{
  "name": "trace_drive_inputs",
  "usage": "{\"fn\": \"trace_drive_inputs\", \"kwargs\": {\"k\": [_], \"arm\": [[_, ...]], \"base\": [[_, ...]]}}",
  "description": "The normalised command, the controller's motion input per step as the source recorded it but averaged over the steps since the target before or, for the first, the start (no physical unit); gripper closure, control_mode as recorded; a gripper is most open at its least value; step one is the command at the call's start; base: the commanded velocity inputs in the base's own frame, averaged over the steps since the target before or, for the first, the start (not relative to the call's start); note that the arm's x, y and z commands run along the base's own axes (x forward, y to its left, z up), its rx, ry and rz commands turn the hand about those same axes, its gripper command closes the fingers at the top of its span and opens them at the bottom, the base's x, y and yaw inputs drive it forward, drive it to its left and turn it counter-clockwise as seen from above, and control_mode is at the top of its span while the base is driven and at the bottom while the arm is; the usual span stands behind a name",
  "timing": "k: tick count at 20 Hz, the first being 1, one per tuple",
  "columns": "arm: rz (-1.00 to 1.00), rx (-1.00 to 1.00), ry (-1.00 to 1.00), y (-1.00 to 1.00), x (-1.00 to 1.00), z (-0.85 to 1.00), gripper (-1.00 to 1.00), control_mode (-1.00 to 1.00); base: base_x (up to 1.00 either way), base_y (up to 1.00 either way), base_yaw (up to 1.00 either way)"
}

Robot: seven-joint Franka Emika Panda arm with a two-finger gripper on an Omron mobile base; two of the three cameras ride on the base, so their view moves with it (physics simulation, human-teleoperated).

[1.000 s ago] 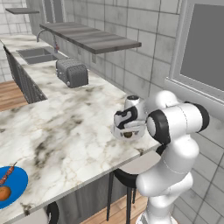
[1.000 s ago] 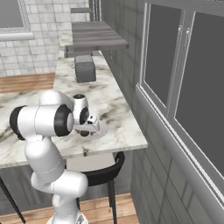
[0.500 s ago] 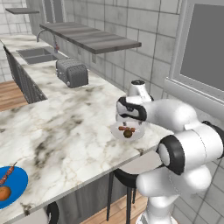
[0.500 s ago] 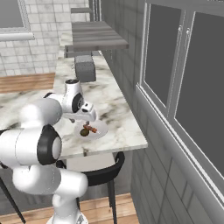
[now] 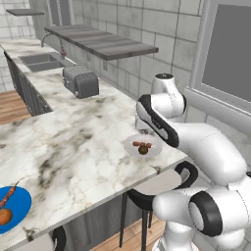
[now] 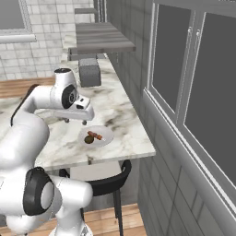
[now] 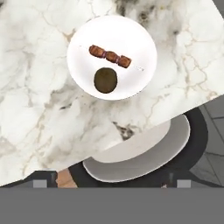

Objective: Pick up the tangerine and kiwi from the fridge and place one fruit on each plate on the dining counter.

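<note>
The blue plate [image 5: 11, 212] is cut by the left base view's edge at 8 o'clock — only part of its disc shows, and the orange-brown lump on it [image 5: 4, 216] is clipped too. The gripper [image 6: 76, 120] is mostly masked under the white hand in the right base view. In the hand view the stool [image 7: 144, 153] runs off at 6 o'clock — its seat partly under the counter [image 7: 30, 109].
</note>
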Motion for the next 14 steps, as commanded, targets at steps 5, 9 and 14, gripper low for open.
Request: {"fn": "trace_drive_inputs", "kwargs": {"k": [5, 9, 14], "arm": [[0.00, 0.00, -0.01, 0.00, -1.00, 0.54, -1.00, -1.00], [0.00, 0.00, -0.01, -0.07, -1.00, 0.42, -1.00, -1.00], [0.00, 0.00, 0.00, -0.12, -0.94, 0.28, -1.00, -1.00]], "base": [[0.00, 0.00, 0.00], [0.00, 0.00, 0.00], [0.00, 0.00, 0.00]]}}
